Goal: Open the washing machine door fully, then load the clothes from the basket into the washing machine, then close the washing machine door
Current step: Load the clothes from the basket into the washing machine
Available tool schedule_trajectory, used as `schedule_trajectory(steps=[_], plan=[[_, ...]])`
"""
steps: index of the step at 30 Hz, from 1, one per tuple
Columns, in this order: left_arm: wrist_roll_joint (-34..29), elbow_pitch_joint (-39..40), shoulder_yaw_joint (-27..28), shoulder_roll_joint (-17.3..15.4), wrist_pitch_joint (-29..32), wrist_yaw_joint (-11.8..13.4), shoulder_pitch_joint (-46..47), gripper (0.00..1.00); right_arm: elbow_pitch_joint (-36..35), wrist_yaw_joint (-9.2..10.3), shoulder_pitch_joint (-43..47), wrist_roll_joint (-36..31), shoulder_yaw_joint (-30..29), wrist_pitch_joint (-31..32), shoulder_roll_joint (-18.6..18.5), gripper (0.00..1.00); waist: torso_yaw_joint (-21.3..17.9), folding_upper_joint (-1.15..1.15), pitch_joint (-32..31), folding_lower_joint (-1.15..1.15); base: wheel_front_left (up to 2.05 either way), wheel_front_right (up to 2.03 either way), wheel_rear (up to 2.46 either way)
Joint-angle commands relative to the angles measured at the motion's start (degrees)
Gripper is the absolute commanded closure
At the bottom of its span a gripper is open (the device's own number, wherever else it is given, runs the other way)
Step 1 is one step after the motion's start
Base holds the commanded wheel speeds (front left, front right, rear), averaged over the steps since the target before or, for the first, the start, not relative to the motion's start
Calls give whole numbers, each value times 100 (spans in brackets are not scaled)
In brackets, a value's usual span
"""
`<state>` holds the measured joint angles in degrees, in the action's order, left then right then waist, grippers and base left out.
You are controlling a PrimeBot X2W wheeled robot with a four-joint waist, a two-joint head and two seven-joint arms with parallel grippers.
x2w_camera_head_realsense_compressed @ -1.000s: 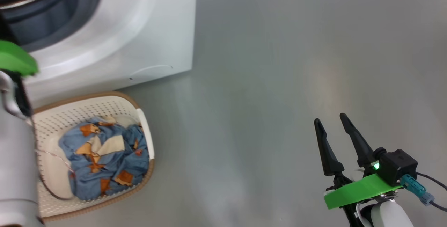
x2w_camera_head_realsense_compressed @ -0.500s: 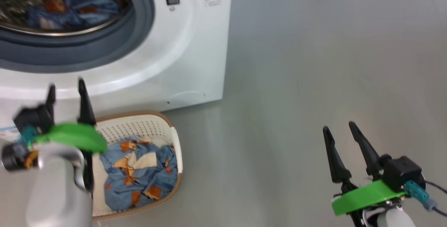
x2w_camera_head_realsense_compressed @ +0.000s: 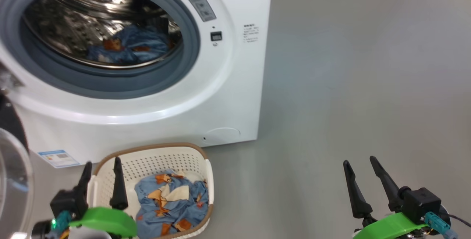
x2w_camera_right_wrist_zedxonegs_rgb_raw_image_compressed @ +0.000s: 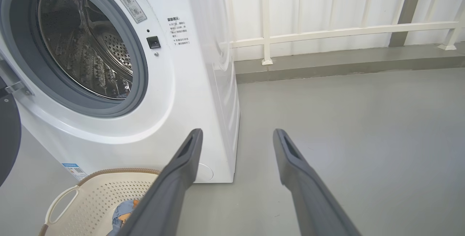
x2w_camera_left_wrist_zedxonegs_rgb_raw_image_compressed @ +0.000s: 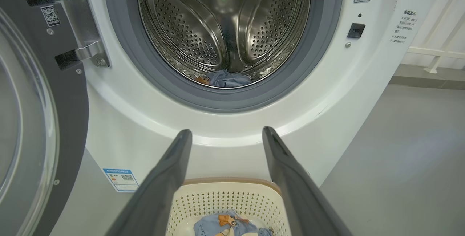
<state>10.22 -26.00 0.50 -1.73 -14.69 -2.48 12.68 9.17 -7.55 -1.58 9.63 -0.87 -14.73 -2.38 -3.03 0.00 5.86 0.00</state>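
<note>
Left pincer (x2w_camera_head_realsense_compressed: 102,164) first: its two fingers stand spread with nothing between them, low at my lower left, by the left side of the basket (x2w_camera_head_realsense_compressed: 154,160). A second ago that arm was by the mouth of the washing machine (x2w_camera_head_realsense_compressed: 235,95). It has since drawn back, and my head has lifted too, so the whole picture shifted, not the things. I read that as one delivery finished: a blue printed piece (x2w_camera_head_realsense_compressed: 128,44) lies at the bottom of the steel drum (x2w_camera_head_realsense_compressed: 92,11), well inside the grey ring. Right pincer (x2w_camera_head_realsense_compressed: 359,161) is likewise spread and empty, over bare floor (x2w_camera_head_realsense_compressed: 349,66), well apart from the work.

The washing machine door (x2w_camera_head_realsense_compressed: 13,180) is swung wide to my left, so the opening step looks done. The basket sits on the floor close before the machine's front; whether it touches I cannot tell. A crumpled heap of clothes (x2w_camera_head_realsense_compressed: 171,204) lies in it, toward its right side. Loading is partway along, I judge: another pick from the basket comes next, and the door is not yet shut.
</note>
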Motion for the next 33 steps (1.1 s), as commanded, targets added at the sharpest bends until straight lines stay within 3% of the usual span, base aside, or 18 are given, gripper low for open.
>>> schedule_trajectory(steps=[1, 10, 33], plan=[[154, 274, 105, -117, -30, 90, -111, 0, -112, 6, 9, -80, 128, -27, -50, 0, 232, 0, -259, 0, 0, 0, 0], [349, 710, -109, -116, -30, 317, -754, 0, -38, 6, 199, -123, 153, -27, -50, 0, 512, 0, -512, 0, 0, 0, 0], [429, 1312, -185, -115, -30, 479, -1623, 0, 22, 6, 276, -122, 249, -27, -50, 0, 759, 0, -787, 0, 0, 0, 0]])
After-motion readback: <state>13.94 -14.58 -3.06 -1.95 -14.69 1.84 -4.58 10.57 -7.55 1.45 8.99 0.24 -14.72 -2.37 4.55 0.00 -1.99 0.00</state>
